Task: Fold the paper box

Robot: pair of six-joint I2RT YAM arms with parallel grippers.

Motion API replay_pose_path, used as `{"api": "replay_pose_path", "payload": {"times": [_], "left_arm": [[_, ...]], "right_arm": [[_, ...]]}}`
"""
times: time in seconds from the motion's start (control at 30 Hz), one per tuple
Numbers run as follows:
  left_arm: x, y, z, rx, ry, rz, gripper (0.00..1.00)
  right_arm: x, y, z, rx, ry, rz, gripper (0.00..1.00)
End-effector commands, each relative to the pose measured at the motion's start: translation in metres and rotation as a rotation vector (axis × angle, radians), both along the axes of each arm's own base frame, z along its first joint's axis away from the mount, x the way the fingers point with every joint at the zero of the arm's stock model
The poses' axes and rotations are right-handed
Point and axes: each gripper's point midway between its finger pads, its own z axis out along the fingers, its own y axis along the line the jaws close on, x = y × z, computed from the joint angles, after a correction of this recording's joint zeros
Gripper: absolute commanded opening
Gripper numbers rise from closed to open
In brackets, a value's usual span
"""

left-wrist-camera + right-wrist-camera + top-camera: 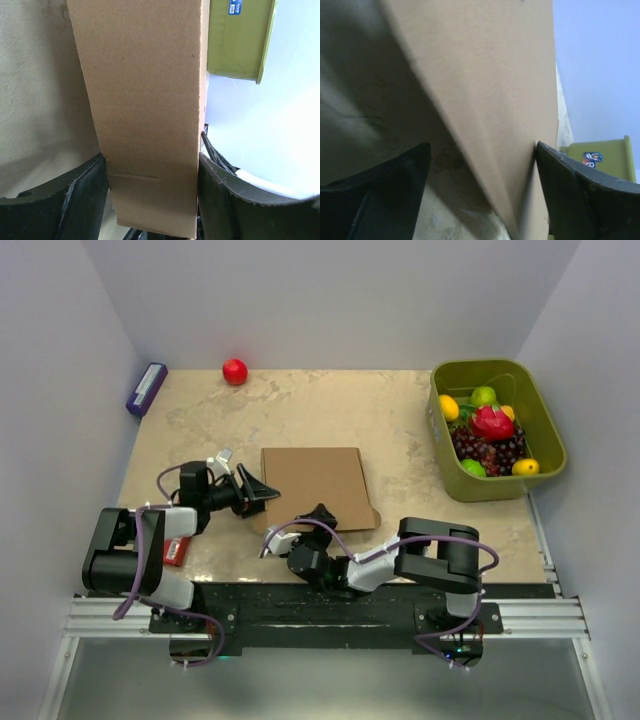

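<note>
The paper box (312, 485) lies mid-surface (400, 420), seemingly almost closed. The left gripper (264, 492) has its jaws clenched on the box's left edge. The right gripper (322, 512) has released jaws straddling the near edge. Next, probably, the right pinches while the left steadies.

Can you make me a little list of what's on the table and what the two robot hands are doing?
box: brown cardboard, in the middle
left gripper: at the box's left edge, cardboard between its jaws, grip unclear
right gripper: open, at the box's near edge, cardboard between its jaws
bin: green, far right, holds fruit
ball: red, at the back
</note>
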Motion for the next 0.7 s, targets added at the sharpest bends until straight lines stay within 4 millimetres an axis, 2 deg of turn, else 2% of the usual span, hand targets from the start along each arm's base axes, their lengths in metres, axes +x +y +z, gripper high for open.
{"api": "replay_pose_path", "payload": {"times": [0.0, 0.03, 0.1, 0.13, 0.17, 0.2, 0.27, 0.3, 0.33, 0.37, 0.4, 0.47, 0.5, 0.57, 0.6, 0.63, 0.67], "left_arm": [[0.003, -0.002, 0.017, -0.024, -0.053, -0.053, 0.0], [0.003, -0.002, 0.016, -0.021, -0.056, -0.057, 0.0], [0.002, -0.002, 0.015, -0.02, -0.055, -0.062, 0.01], [0.002, -0.002, 0.014, -0.019, -0.055, -0.062, 0.01], [0.001, -0.002, 0.015, -0.022, -0.056, -0.061, 0.0], [0.002, -0.003, 0.017, -0.026, -0.071, -0.06, 0.0], [0.001, -0.003, 0.019, -0.045, -0.055, -0.051, 0.0], [0.003, -0.002, 0.022, -0.054, -0.066, -0.051, 0.0], [0.004, 0.0, 0.023, -0.064, -0.057, -0.034, 0.0], [0.005, 0.002, 0.027, -0.067, -0.067, -0.027, 0.0], [0.006, 0.002, 0.029, -0.069, -0.075, -0.024, 0.0], [0.008, 0.006, 0.032, -0.058, -0.09, -0.02, 0.0], [0.007, 0.006, 0.032, -0.055, -0.087, -0.024, 0.0], [0.007, 0.012, 0.031, -0.061, -0.081, -0.004, 0.0], [0.007, 0.012, 0.035, -0.074, -0.099, -0.007, 0.0], [0.006, 0.014, 0.034, -0.095, -0.076, 0.007, 0.0], [0.005, 0.015, 0.035, -0.107, -0.073, 0.011, 0.0]], "right_arm": [[0.013, 0.001, 0.023, 0.092, -0.084, -0.046, 0.76], [0.013, 0.002, 0.026, 0.101, -0.085, -0.043, 0.67], [0.012, 0.005, 0.026, 0.106, -0.069, -0.033, 0.61], [0.012, 0.006, 0.028, 0.111, -0.064, -0.032, 0.53], [0.011, 0.005, 0.027, 0.102, -0.056, -0.029, 0.53], [0.01, 0.005, 0.025, 0.107, -0.041, -0.033, 0.55], [0.009, 0.003, 0.031, 0.109, -0.016, -0.043, 0.72], [0.005, 0.006, 0.031, 0.169, 0.026, -0.036, 0.85], [0.002, 0.008, 0.035, 0.206, 0.06, -0.029, 0.88], [-0.002, 0.002, 0.048, 0.234, 0.092, -0.027, 0.9], [-0.009, 0.007, 0.055, 0.327, 0.159, 0.002, 0.93], [-0.019, -0.001, 0.065, 0.379, 0.224, 0.027, 0.96], [-0.024, -0.004, 0.094, 0.494, 0.247, 0.049, 0.99], [-0.035, -0.006, 0.107, 0.534, 0.335, 0.123, 0.99], [-0.04, -0.01, 0.13, 0.611, 0.349, 0.15, 0.99], [-0.048, -0.007, 0.141, 0.647, 0.391, 0.204, 0.99], [-0.04, -0.017, 0.144, 0.657, 0.415, 0.183, 0.99]]}}
